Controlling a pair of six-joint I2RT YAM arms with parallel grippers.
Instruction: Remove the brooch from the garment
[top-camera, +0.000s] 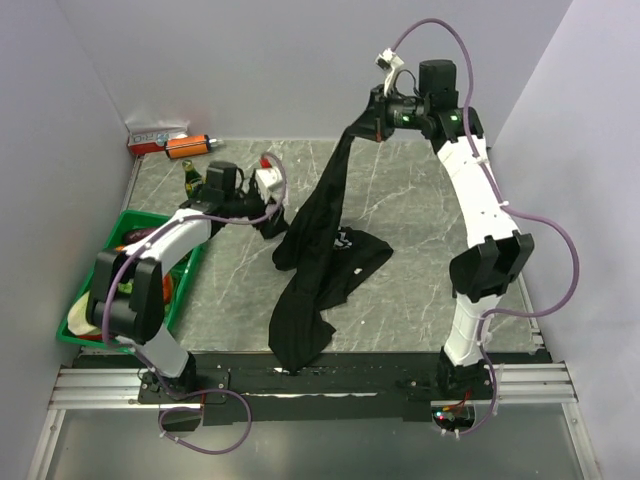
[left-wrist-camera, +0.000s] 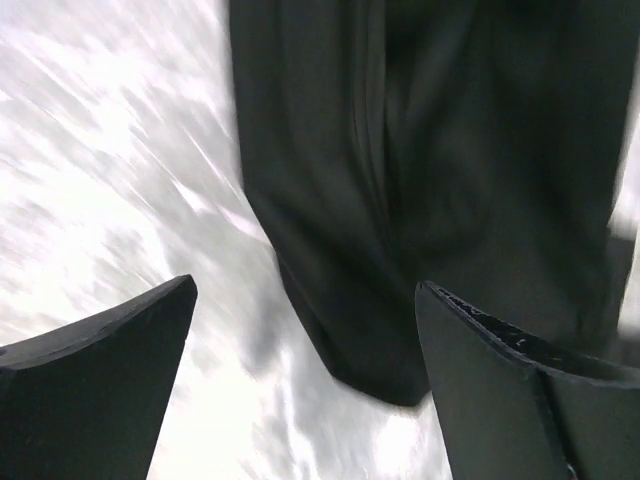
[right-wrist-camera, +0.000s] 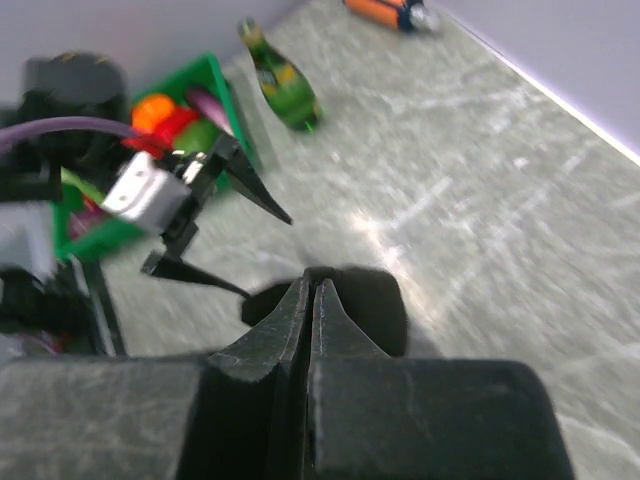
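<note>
At the left edge of the grey marbled counter (top-camera: 430, 215), a green plastic bin (top-camera: 140, 214) with colourful items inside. Just beyond it, a dark green glass bottle (top-camera: 190, 178), and against the far wall an orange cylindrical object (top-camera: 186, 146). Right of the bin, the left end effector (left-wrist-camera: 305, 288), low over the counter, fingers spread apart and empty, just left of the black short-sleeved T-shirt (top-camera: 318, 250). Shirt hanging in a long twisted drape, white lettering (top-camera: 346, 240) midway down, near end trailing over the counter's near edge. High at the far right, the right end effector (top-camera: 364, 128), fingers pressed together on the shirt's top.
</note>
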